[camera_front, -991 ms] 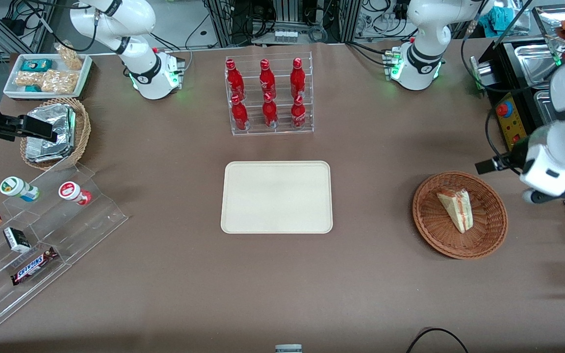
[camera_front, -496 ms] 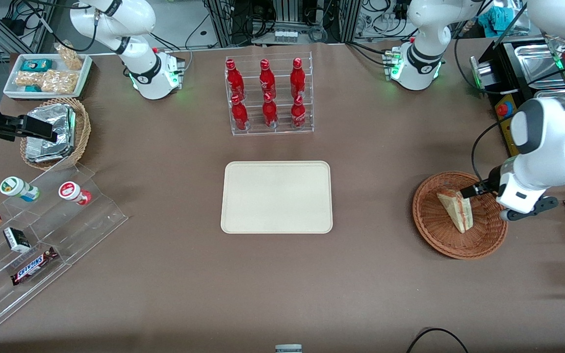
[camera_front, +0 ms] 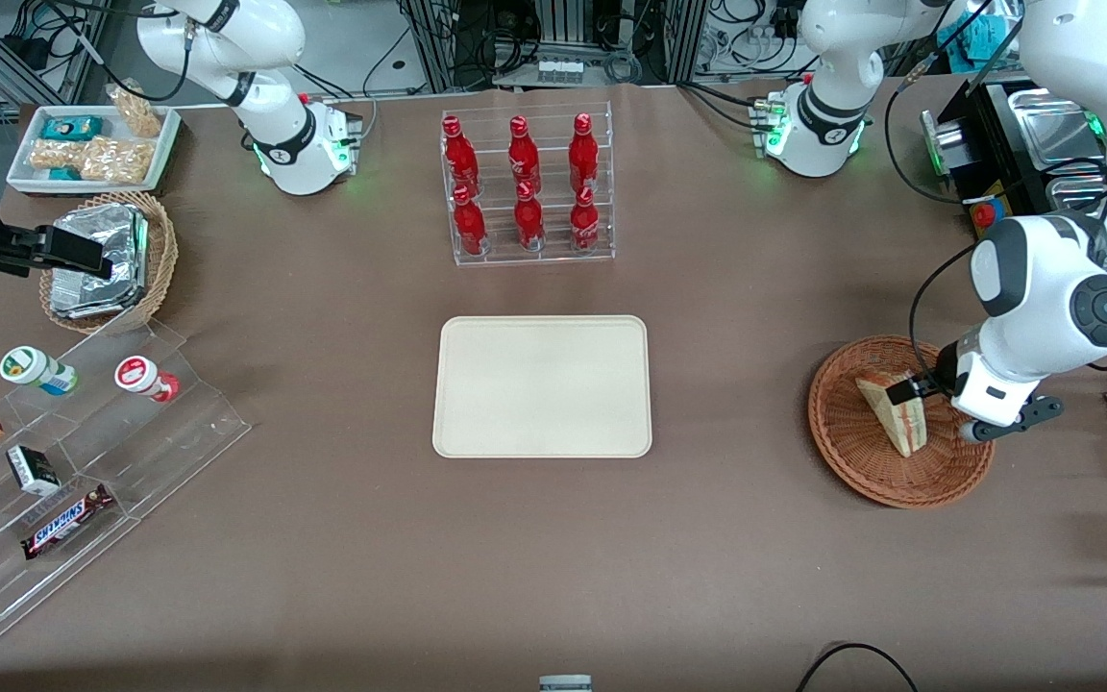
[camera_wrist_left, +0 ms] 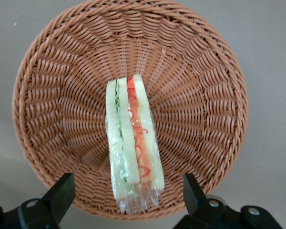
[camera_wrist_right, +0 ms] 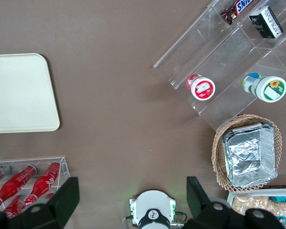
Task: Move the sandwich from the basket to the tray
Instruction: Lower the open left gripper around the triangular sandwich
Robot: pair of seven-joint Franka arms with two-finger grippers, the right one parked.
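Left gripper sits over the basket, just above the sandwich, jaws spread wide with one finger on each side of the wedge and nothing held yet. The wrist view shows the fingers straddling the sandwich's thick end, so the approach looks lined up to pinch across the bread faces, not along the filling edge; that's likely the firmer grip on a clear-wrapped wedge. The sandwich is the only thing in the basket, lying near its middle with the red and green layers facing up. The basket sits toward the working arm's end of the table. The tray is at the table's middle, bare, well apart from the basket. The step in hand is descend and close; the transfer hasn't started.
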